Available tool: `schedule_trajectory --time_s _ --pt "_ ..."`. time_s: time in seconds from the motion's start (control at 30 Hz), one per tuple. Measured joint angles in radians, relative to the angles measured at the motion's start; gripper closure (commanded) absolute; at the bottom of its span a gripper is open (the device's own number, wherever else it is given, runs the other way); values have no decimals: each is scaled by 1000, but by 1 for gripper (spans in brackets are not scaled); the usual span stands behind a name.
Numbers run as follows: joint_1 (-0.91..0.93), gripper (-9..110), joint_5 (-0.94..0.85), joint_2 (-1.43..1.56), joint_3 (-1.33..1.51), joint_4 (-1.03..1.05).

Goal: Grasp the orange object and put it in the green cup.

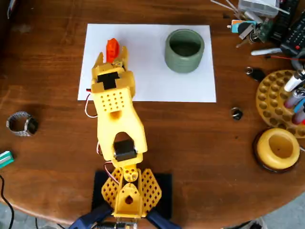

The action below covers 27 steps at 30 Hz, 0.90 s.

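Note:
The orange object (112, 46) lies on the white sheet of paper (147, 81), near its upper left part. My yellow gripper (112, 54) reaches over it from below in the overhead view. The two fingertips (99, 59) stand spread on either side of the orange piece, with small gaps showing, so the gripper looks open around it. The lower end of the piece is hidden under the gripper. The green cup (185, 50) stands upright on the same paper, to the right of the gripper, with a dark and empty inside.
A round yellow dish on a dark base (279, 149) and a yellow holder with pens (281, 102) stand at the right. Keys and clutter (255, 26) lie at the top right, a wristwatch (22, 123) at the left. The arm's base (128, 193) is clamped at the front edge.

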Motion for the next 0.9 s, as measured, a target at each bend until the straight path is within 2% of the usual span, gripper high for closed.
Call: schedule_trajectory --time_s 0.27,0.5,0.7,0.8,0.9 --pt "0 76 0 -43 -80 9" --pt "17 77 9 -49 -160 100" --pt "15 88 12 -57 -202 126" --pt "17 101 12 -57 -215 133" --pt "21 102 11 -57 -224 153"
